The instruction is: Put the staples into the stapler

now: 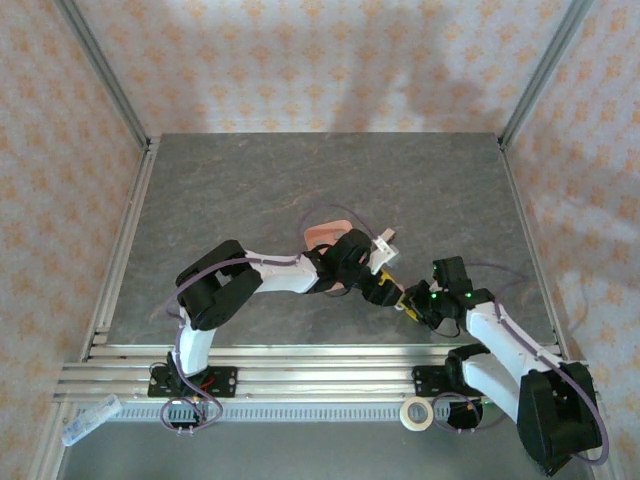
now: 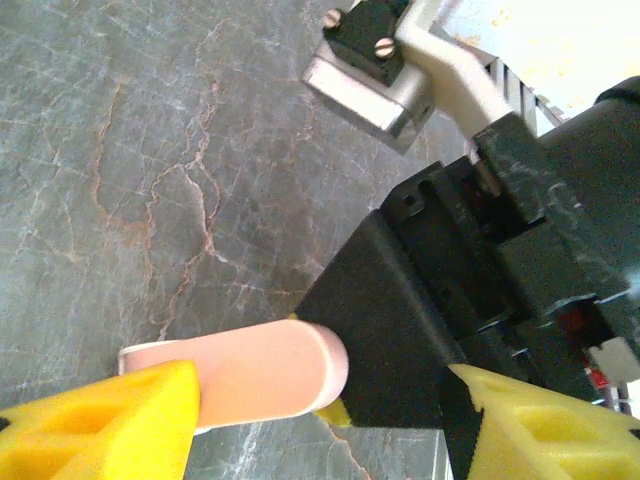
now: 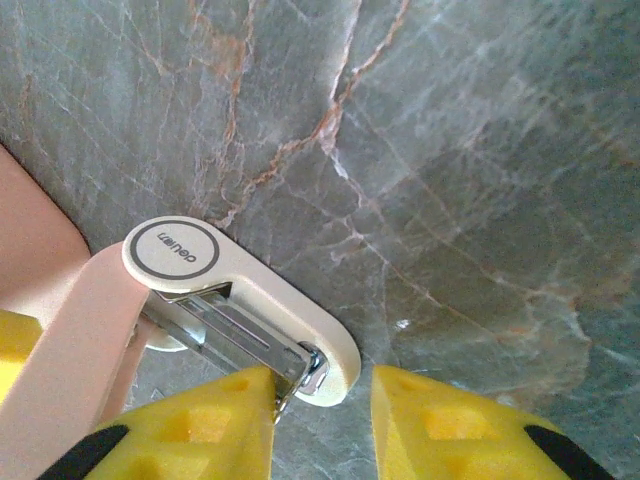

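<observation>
Both grippers crowd the stapler, which lies on the grey stone-patterned table just beside the salmon-pink tray. Its pink arm and cream arm are splayed in a V, and the metal channel is laid bare between them. Your right gripper straddles the stapler at the end opposite its round logo, jaws parted. One yellow fingertip touches the end of the metal channel and the other stands just clear of the cream arm, so nothing is pinched. Your left gripper is spread wide around the stapler's pink arm. That arm rests against one yellow pad, while the other pad is well apart from it with the right gripper's black body between; it grasps nothing. The step in hand looks like opening and steadying the stapler, with the loading itself not yet begun. No staples can be made out in the channel, and any in the tray are too small to tell. By this reading, your next move calls for one gripper to pin the stapler with the channel facing up. The other goes to the tray beside the stapler, pinches a strip and lines it up lengthwise with the channel. That is fine work, with both grippers so close at the stapler.
</observation>
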